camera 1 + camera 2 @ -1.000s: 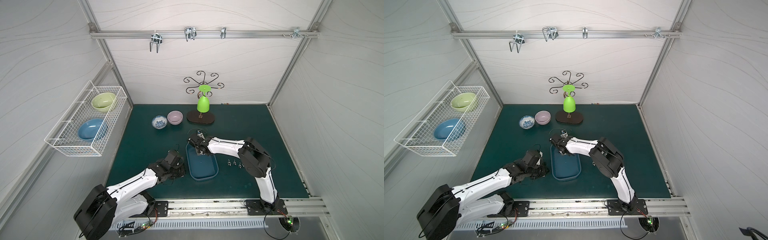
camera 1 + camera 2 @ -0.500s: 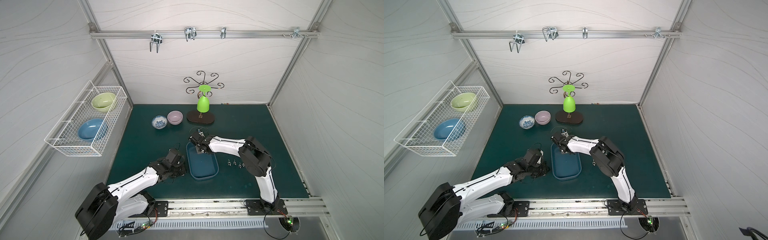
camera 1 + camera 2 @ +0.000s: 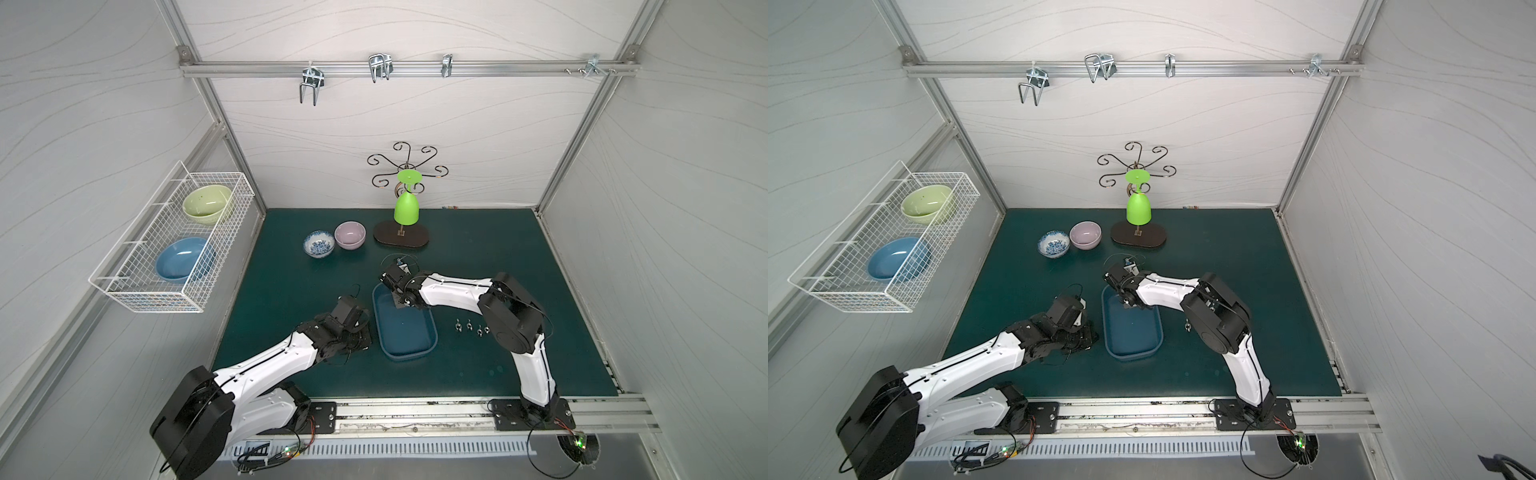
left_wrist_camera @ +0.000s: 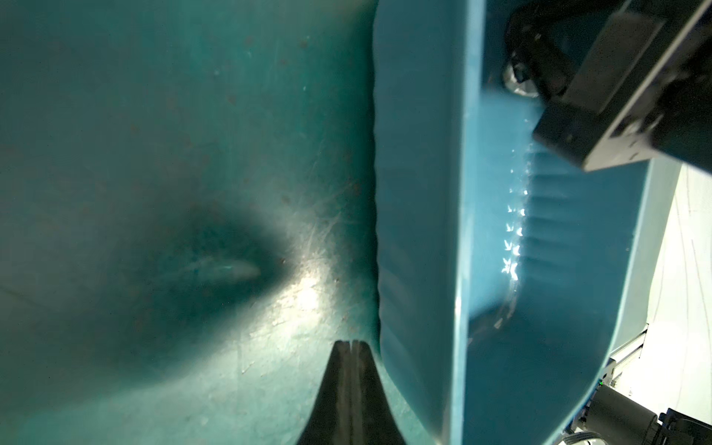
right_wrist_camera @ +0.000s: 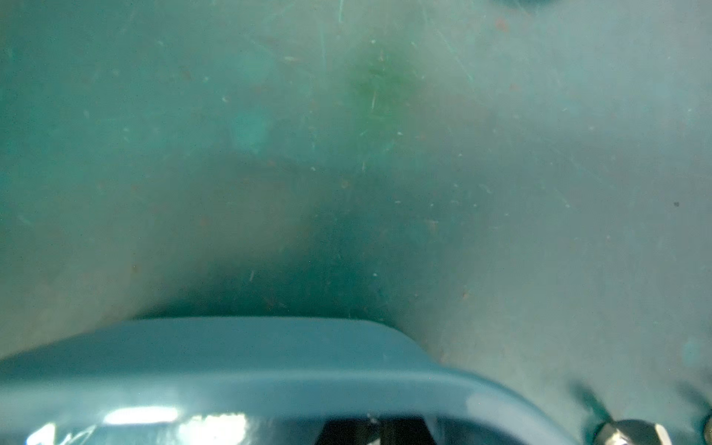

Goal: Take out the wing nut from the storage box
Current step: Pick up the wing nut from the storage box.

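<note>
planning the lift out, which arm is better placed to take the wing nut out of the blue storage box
Right. The right gripper is down inside the storage box, jaws shut, something shiny at its tips. The left gripper sits shut on the mat outside the box.

Patterned bowl (image 3: pixel 318 244) and pink bowl (image 3: pixel 350 235) sit side by side near what seems an inverted green goblet (image 3: pixel 406 210)

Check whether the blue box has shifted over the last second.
Yes. The blue box lies slightly further back than it did in a top view, with a slightly smaller gap to the stand's dark base behind it.
</note>
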{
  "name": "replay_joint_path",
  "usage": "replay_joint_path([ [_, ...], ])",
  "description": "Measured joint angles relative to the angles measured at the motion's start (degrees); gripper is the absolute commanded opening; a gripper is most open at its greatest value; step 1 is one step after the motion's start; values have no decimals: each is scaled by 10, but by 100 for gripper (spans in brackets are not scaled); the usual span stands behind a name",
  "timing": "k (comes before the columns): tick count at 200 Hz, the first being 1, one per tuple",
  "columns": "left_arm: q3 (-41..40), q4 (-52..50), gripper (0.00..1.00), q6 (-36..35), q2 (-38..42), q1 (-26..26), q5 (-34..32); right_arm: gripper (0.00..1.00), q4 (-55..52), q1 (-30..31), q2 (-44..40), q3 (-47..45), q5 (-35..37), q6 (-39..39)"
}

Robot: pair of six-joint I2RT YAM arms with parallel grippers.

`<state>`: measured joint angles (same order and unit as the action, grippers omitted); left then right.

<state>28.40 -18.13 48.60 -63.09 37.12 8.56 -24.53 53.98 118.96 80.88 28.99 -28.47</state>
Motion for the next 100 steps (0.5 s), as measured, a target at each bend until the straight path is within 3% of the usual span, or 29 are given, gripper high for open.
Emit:
replay_joint_path([
  [100,17,-19,4,-13,0,-6,-4,0,1,23,-83,-57,-21,-3],
])
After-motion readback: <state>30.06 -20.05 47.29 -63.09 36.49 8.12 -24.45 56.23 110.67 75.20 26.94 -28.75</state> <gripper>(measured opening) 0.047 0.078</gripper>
